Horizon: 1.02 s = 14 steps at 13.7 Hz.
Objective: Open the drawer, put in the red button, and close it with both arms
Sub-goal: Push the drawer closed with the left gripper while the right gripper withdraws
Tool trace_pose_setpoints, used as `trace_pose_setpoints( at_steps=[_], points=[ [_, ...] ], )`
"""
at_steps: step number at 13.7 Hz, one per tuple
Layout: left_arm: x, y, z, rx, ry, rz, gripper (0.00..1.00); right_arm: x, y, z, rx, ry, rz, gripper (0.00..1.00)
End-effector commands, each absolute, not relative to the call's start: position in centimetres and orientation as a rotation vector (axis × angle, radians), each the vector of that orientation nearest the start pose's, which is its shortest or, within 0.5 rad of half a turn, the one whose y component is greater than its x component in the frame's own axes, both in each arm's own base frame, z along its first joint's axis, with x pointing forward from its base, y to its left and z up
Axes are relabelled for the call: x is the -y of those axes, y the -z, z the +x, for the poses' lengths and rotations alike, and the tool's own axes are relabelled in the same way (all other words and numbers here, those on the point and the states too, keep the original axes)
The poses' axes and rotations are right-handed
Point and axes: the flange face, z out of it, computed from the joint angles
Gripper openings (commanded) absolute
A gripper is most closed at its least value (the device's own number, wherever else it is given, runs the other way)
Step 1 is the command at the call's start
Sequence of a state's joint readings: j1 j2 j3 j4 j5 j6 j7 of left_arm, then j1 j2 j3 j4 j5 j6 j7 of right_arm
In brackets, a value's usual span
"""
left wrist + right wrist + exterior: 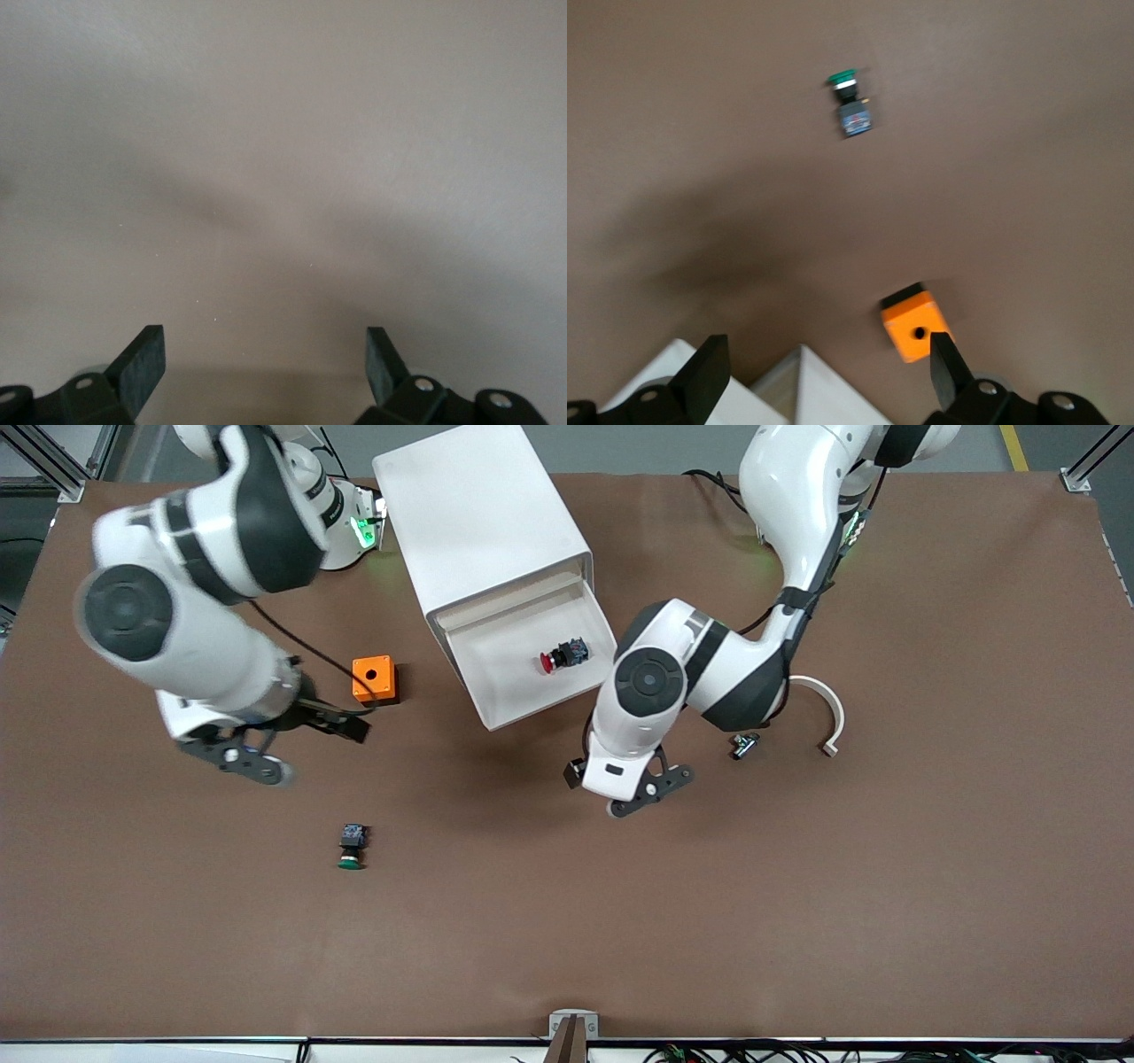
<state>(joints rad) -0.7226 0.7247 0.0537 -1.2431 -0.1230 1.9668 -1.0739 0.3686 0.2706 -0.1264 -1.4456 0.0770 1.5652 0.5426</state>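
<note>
The white cabinet [483, 514] stands at the table's back middle with its drawer [500, 677] pulled open. The red button [561, 656] lies on its side inside the drawer, red cap toward the right arm's end. My left gripper [266, 350] is open and empty; it hangs over bare brown table just off the drawer's front corner [625, 779]. Beside the orange box [374, 679], my right gripper [344, 724] is also open and empty. A corner of the drawer [804, 390] shows between its fingers in the right wrist view.
A green-capped switch [352, 848] [850, 102] lies on the table nearer the front camera than the orange box [914, 328]. A white curved piece [830, 713] and a small dark part [744, 744] lie toward the left arm's end.
</note>
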Motion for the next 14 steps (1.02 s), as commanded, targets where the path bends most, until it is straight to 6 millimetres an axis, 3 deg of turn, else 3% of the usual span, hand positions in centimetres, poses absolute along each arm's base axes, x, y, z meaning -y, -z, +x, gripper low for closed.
trace_pose_setpoints(
  at_steps=[1, 4, 6, 10, 14],
  points=[
    [49.0, -32.6, 54.9, 0.634, -0.059, -3.100, 0.99, -10.2, -54.1, 60.2, -0.294, -0.281, -3.120, 1.00],
    [51.4, -32.0, 52.2, 0.565, -0.081, -3.105, 0.99, -4.1, -55.4, 60.2, -0.141, -0.269, -3.167, 1.00],
    [52.8, -31.9, 50.7, 0.585, -0.089, -3.098, 0.99, -1.7, -55.9, 59.8, -0.189, -0.282, -3.159, 1.00],
    [55.6, -31.1, 47.0, 0.556, -0.135, -3.089, 0.99, -2.4, -56.4, 59.7, -0.182, -0.270, -3.161, 1.00],
    [57.7, -30.5, 43.8, 0.487, -0.193, -3.100, 0.99, -0.6, -56.5, 59.3, -0.098, -0.320, -3.157, 1.00]
  ],
)
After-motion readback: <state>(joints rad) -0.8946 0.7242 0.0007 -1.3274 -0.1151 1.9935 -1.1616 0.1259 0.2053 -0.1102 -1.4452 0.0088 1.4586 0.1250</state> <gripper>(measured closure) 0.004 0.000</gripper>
